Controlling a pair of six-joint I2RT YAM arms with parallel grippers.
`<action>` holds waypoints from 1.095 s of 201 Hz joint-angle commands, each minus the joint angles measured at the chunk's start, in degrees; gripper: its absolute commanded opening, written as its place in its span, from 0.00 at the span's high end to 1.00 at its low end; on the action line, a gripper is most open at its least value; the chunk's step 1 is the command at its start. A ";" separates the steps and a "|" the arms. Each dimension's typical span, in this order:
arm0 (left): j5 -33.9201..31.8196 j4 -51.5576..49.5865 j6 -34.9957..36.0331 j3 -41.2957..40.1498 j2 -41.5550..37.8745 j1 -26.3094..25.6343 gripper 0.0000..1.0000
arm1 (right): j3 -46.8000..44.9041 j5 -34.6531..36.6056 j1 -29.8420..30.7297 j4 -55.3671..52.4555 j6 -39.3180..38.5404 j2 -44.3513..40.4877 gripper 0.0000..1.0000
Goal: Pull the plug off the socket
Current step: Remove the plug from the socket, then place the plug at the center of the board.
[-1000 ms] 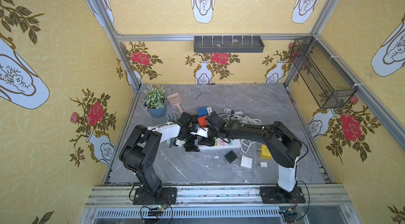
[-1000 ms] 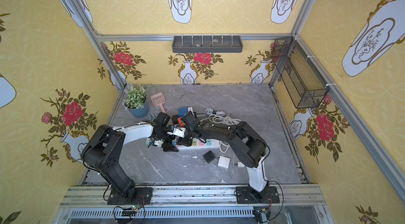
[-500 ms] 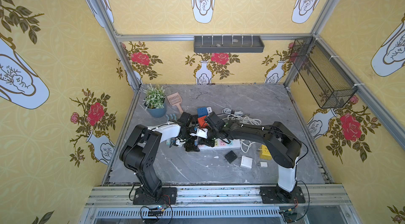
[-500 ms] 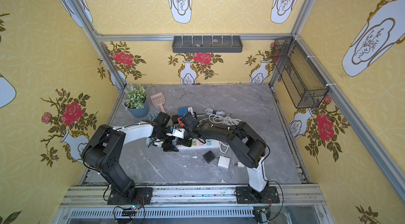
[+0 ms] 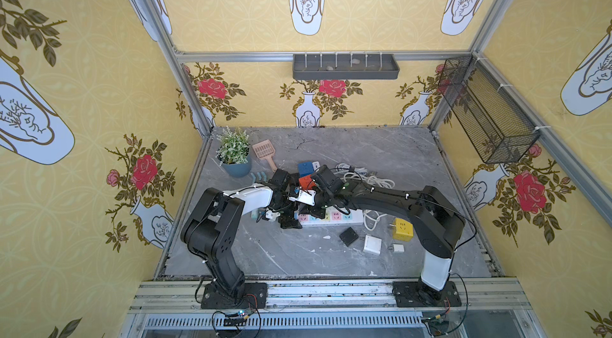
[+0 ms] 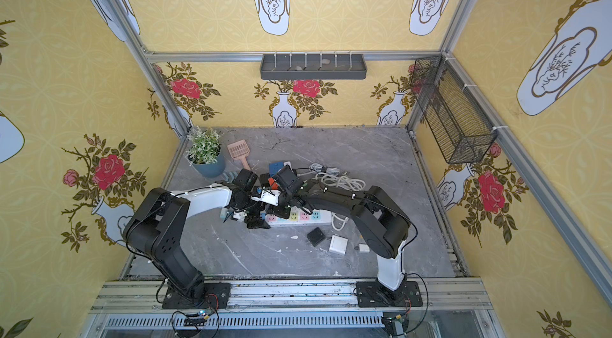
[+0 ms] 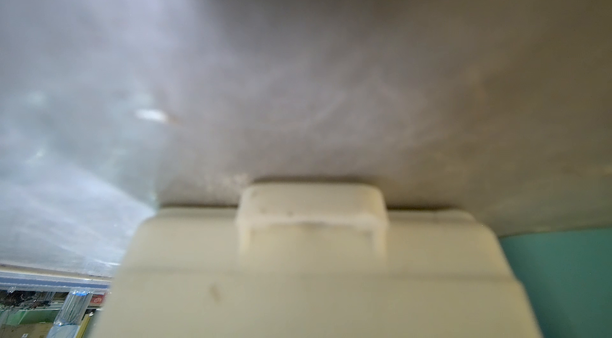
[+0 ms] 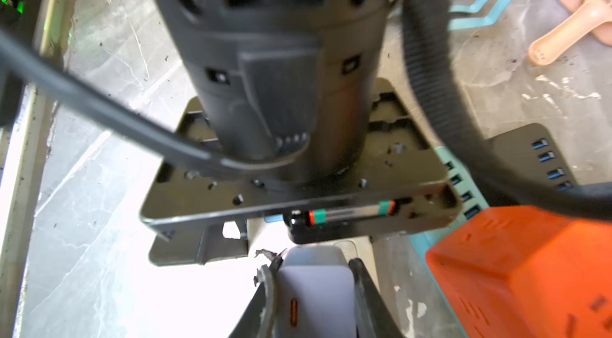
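Low in the middle of the right wrist view, the right pincer (image 8: pixel 311 275) is squeezed tight on the plug (image 8: pixel 314 303), with one black finger on each side. It only grips the plug's smooth sides, so a crooked or sudden tug could make it slip out. Just behind it, the left pincer (image 5: pixel 288 220) sits over the end of the socket strip (image 5: pixel 334 217). I cannot tell if it is open or holding on. If it is not pressing down, I think the whole strip could lift up with the plug. The orange block (image 8: pixel 516 270), low right, is very near and could get bumped. The plug is a small pale box with round corners and a tiny orange mark. It looks to be at the strip's left end, in the middle of the tabletop (image 5: pixel 381 154)
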 commanded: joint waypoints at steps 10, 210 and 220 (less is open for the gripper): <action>-12.31 2.72 -21.10 -1.36 1.64 0.03 0.91 | -1.72 -1.23 -0.28 1.38 3.44 -3.17 0.77; -13.43 2.26 -19.98 -1.59 -0.76 0.03 0.91 | -17.99 -2.37 7.61 -2.53 44.78 -18.96 0.74; -13.41 2.30 -19.97 -1.67 -0.84 0.02 0.91 | -18.24 -2.21 7.87 -2.98 47.06 -18.75 0.73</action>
